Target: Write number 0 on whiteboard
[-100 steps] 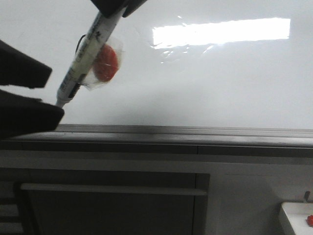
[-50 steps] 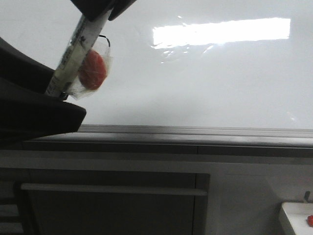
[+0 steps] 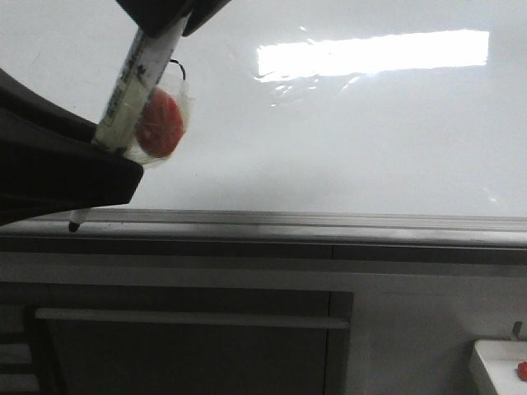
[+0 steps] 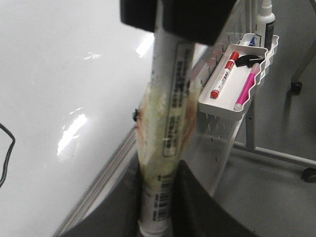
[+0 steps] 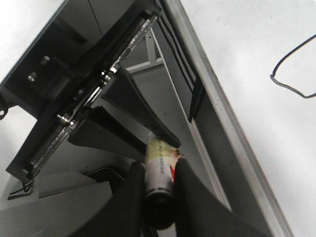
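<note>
The whiteboard (image 3: 346, 123) fills the upper front view, glossy with a bright glare. A white marker (image 3: 136, 78) with a red blob (image 3: 158, 123) taped to it slants across the board's left side. My right gripper (image 3: 169, 16) is shut on its black rear end (image 5: 159, 207). My left gripper (image 3: 111, 152) is shut on the lower barrel (image 4: 158, 197), and the black tip (image 3: 74, 224) pokes out beneath it by the ledge. Only short stretches of the number 0's thin black line (image 5: 291, 74) (image 4: 7, 153) show on the board.
A grey metal ledge (image 3: 329, 220) runs under the board, with a dark cabinet and its bar handle (image 3: 189, 318) below. A white tray (image 4: 232, 98) hangs off the board's end, holding red and pink markers. The same white tray's corner (image 3: 498, 362) sits low on the right.
My left gripper's fingers stood apart around the marker's tip; they have slid up the barrel and shut on it. The marker shifted left, and its tip now pokes out below.
</note>
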Action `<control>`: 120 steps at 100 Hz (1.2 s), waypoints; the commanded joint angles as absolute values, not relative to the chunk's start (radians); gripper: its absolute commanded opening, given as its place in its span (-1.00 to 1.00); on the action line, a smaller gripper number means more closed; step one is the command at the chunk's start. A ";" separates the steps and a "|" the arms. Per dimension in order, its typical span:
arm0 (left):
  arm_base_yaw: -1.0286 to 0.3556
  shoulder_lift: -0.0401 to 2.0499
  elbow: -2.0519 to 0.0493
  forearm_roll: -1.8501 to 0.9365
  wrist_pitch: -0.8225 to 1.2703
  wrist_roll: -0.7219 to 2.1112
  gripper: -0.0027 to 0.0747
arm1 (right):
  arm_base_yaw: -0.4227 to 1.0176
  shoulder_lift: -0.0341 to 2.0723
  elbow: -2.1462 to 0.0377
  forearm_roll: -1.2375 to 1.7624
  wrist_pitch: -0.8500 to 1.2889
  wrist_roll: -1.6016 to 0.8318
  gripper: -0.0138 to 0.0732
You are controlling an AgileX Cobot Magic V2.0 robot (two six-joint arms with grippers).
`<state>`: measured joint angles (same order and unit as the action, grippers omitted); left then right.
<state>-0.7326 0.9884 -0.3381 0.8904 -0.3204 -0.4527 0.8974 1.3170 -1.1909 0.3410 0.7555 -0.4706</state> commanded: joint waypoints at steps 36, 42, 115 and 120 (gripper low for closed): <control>-0.678 0.980 -0.371 0.613 -0.290 -0.473 -0.98 | 0.874 1.281 -1.220 0.331 0.423 -0.477 0.51; -0.623 0.980 -0.371 0.510 -0.287 -0.473 -0.98 | 0.874 1.281 -1.220 0.331 0.396 -0.477 0.44; -0.349 1.167 -0.533 0.287 -0.143 -0.541 -0.98 | 0.874 1.281 -1.220 0.331 0.412 -0.477 0.28; -0.349 1.172 -0.537 0.287 -0.141 -0.556 -0.98 | 0.874 1.281 -1.220 0.331 0.414 -0.477 0.28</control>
<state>-0.3510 1.1742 -0.4924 0.3015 -0.1154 -0.5143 0.8801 1.3170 -1.1909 0.3278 0.4659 -0.4707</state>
